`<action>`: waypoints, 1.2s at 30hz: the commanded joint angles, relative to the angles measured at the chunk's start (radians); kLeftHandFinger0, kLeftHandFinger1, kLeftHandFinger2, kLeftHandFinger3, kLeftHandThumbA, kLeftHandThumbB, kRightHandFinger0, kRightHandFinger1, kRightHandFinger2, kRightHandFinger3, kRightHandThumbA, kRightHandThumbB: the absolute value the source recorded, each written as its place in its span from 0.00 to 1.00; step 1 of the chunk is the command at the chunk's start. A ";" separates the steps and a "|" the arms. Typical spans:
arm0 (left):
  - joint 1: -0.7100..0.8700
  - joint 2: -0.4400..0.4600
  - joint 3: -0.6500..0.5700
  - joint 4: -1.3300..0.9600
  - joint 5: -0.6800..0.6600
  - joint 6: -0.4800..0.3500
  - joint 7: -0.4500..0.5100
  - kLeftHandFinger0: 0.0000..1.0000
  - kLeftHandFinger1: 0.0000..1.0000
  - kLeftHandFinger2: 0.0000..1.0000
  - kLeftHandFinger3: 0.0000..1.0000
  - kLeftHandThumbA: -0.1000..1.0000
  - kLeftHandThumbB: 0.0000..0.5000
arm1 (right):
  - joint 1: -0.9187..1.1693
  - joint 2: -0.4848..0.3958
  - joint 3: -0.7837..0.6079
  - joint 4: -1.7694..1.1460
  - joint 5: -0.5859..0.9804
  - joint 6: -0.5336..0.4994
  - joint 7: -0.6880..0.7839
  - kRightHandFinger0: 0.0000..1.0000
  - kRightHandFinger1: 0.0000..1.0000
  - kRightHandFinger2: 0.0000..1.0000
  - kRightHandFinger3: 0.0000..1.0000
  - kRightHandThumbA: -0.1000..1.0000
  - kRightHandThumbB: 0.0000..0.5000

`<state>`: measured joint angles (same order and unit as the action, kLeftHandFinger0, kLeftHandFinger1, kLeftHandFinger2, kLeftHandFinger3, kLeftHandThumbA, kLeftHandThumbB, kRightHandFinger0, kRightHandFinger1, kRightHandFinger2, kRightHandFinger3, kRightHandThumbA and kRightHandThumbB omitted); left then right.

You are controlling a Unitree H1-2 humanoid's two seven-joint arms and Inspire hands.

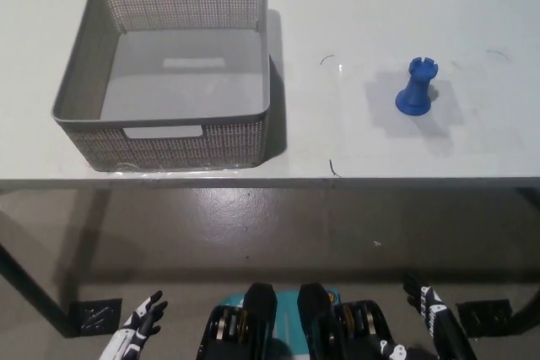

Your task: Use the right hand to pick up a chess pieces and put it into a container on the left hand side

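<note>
A white table [405, 158] ran across the upper part of the head view, its front edge crossing the frame from side to side, with a grey concrete floor [253, 225] visible beneath it. On the table's left portion stood a grey perforated basket [84, 82] with cut-out handles in its near and far walls; its interior held nothing visible. On the right portion, well apart from the basket, a blue chess rook [417, 88] stood upright on its base, untouched by either hand. Several thin dark marks lay on the tabletop between basket and rook and near the front edge.

Both hands were low, below the table edge and over the floor. The white left hand [139, 322] sat at the lower left with fingers spread and holding nothing. The black right hand [434, 314] sat at the lower right, fingers likewise apart and empty, well short of the rook.
</note>
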<state>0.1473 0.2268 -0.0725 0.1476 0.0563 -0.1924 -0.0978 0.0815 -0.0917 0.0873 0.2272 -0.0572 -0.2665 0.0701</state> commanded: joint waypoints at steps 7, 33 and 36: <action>-0.017 -0.008 -0.010 -0.088 0.019 -0.001 -0.008 1.00 1.00 1.00 1.00 1.00 0.78 | -0.018 0.016 -0.053 -0.238 -0.056 -0.152 -0.078 1.00 1.00 1.00 1.00 1.00 0.34; -0.029 -0.018 -0.019 -0.054 0.034 -0.029 0.002 1.00 1.00 1.00 1.00 1.00 0.78 | -0.545 0.001 -0.198 -0.190 0.017 0.218 -0.093 1.00 1.00 1.00 1.00 0.92 0.48; -0.029 -0.014 -0.018 -0.050 0.037 -0.032 0.001 1.00 1.00 1.00 1.00 1.00 0.76 | -0.632 -0.013 -0.212 -0.086 0.007 0.212 -0.109 1.00 1.00 1.00 1.00 0.93 0.46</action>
<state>0.1148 0.2084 -0.0950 0.1089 0.0786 -0.1922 -0.0975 -0.4410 -0.0869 -0.1019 0.0651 -0.0944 -0.1004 -0.0281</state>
